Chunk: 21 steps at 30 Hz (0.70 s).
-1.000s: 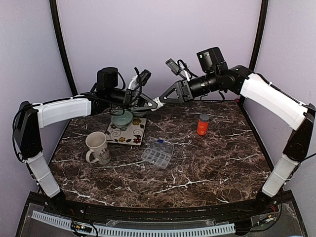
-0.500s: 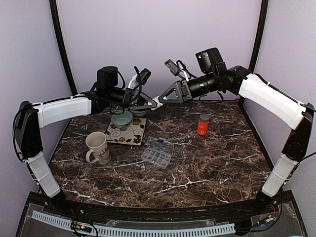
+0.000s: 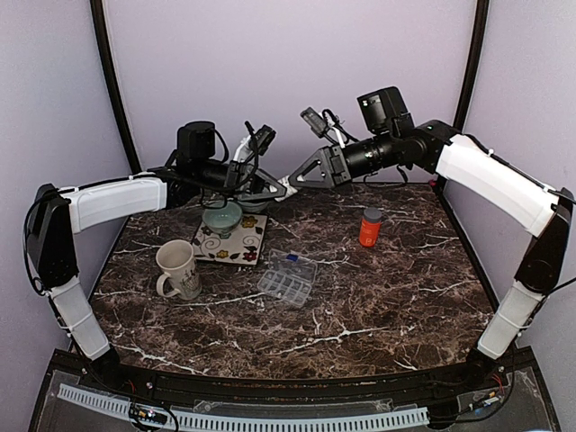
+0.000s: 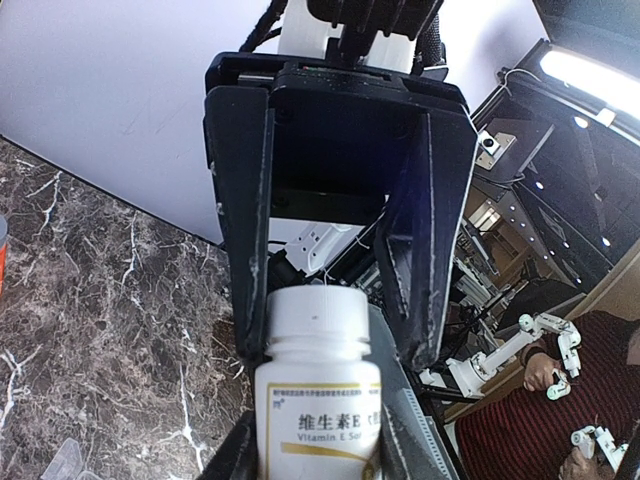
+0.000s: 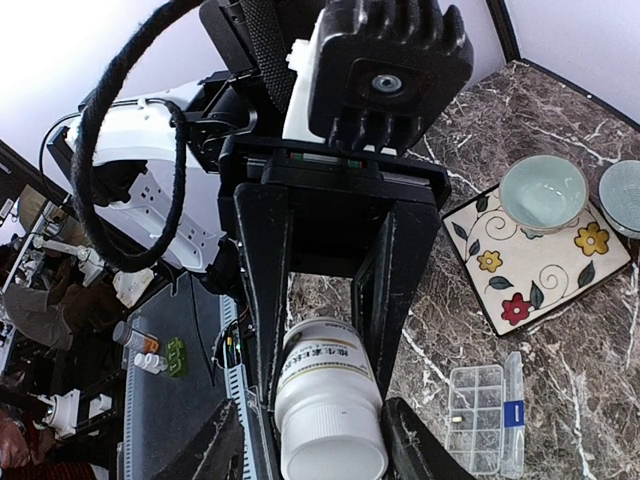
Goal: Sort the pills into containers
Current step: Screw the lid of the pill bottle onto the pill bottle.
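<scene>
— Uncapping is the step judged to be in hand: the white pill bottle (image 4: 320, 400) is clamped by the left gripper (image 5: 325, 340) and held aloft, well apart from the organiser box (image 3: 288, 279).

— And the right gripper (image 4: 325, 320)?

— Its jaws are set about the cap (image 5: 335, 455); whether it is pinched cannot be told. A firm grip and a twist are called for next.

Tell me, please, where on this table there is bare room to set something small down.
The near half of the table, in front of the organiser box and mug, is bare. So is the strip between the orange bottle and the table's right edge. The back left is crowded: floral tile, green bowl.
</scene>
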Each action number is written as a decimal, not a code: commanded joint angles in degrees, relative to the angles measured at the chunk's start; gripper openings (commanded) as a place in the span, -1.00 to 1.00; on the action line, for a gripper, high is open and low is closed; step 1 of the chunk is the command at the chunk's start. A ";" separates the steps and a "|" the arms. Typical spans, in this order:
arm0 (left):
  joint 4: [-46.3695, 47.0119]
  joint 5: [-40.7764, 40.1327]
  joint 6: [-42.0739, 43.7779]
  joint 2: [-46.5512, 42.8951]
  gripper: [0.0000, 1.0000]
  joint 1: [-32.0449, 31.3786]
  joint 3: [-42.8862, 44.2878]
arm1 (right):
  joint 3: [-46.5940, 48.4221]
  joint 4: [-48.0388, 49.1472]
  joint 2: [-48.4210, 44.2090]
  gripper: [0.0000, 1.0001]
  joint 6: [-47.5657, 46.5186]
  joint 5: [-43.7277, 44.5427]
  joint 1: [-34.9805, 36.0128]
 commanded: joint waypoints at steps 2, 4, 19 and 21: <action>1.06 0.27 0.33 -0.69 -1.00 0.27 0.93 | -0.83 2.54 -2.38 -0.13 0.64 -0.23 -0.43; 1.08 0.21 0.38 -0.69 -1.00 0.27 0.97 | -0.92 2.66 -2.40 -0.19 0.73 -0.30 -0.52; -0.91 -1.70 2.91 -0.74 -1.00 0.36 1.86 | -0.40 3.64 -1.55 -0.89 2.08 -2.60 -1.07; -3.84 -3.66 5.96 -1.17 -1.00 0.36 2.71 | -0.40 3.93 -1.25 -1.00 2.91 -2.99 -1.09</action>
